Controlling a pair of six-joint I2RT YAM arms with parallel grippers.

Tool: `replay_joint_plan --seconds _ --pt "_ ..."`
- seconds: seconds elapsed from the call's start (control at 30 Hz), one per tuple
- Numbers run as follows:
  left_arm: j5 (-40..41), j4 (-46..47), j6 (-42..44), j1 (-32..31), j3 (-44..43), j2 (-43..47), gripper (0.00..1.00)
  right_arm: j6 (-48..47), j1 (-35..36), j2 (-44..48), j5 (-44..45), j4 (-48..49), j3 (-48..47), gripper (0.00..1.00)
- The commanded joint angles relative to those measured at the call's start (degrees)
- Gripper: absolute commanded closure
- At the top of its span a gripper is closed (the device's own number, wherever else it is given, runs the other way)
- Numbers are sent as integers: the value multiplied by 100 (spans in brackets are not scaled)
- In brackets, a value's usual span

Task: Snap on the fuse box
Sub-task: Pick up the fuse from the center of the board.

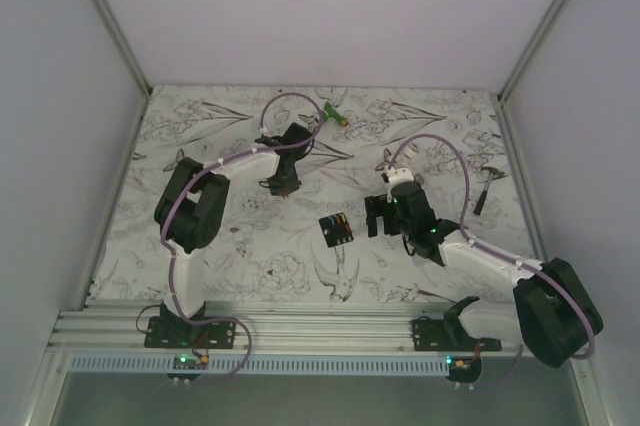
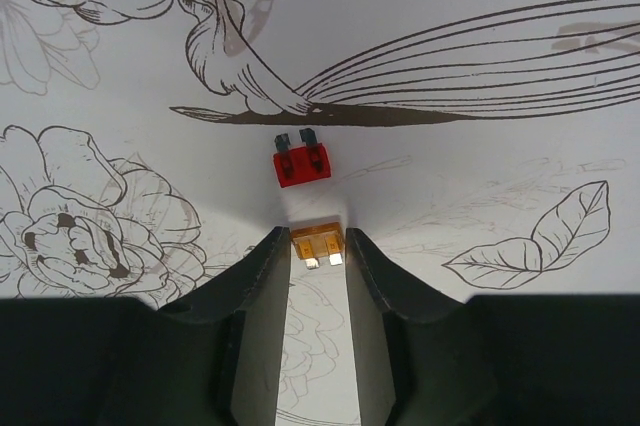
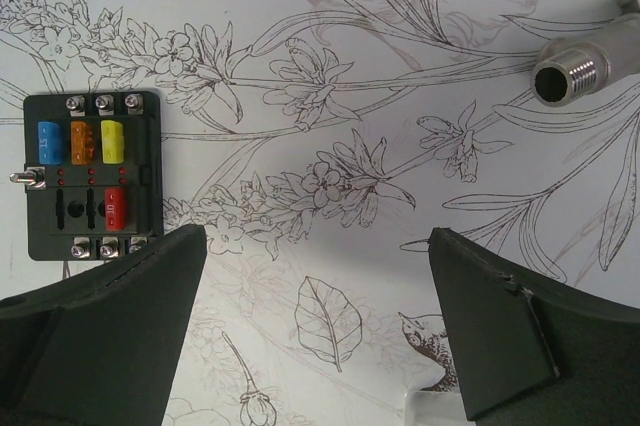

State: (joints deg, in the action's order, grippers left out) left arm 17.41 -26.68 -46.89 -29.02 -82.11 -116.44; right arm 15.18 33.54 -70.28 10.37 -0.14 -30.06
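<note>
No text, label, brand or number can be read in any view. The fuse box (image 3: 92, 174), the orange fuse (image 2: 317, 242) and the red fuse (image 2: 301, 164) show no legible marking. The tabletop (image 2: 450, 176) bears only drawn flowers, leaves and birds.

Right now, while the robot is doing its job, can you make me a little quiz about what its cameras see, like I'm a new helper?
1. True or false: the right gripper stands wide open with nothing between its fingers.
2. Pick one: what colour is the loose fuse sitting between the fingertips of the left gripper? A red, B orange, C blue.
3. Count: how many coloured fuses are plugged into the fuse box?

Key
1. True.
2. B, orange. The red one lies on the table just beyond it.
3. Four: blue, orange and yellow in one row, and a red one in the other row.
</note>
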Motion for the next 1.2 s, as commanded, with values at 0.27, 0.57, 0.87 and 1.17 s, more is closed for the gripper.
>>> replay_joint_plan --seconds 0.27,0.57,0.87,1.17 --pt "-205 -442 39 115 -34 -275 67 -90 -42 -108 -27 206 -122 0" --pt "-205 -497 52 175 -98 -393 67 -95 -43 -170 -91 210 -139 1" --pt "-261 -508 22 212 -121 -476 69 -111 -42 -230 -165 210 -153 0" --pt "-484 -513 -45 203 9 -227 76 -102 -45 -135 -252 240 -132 0"
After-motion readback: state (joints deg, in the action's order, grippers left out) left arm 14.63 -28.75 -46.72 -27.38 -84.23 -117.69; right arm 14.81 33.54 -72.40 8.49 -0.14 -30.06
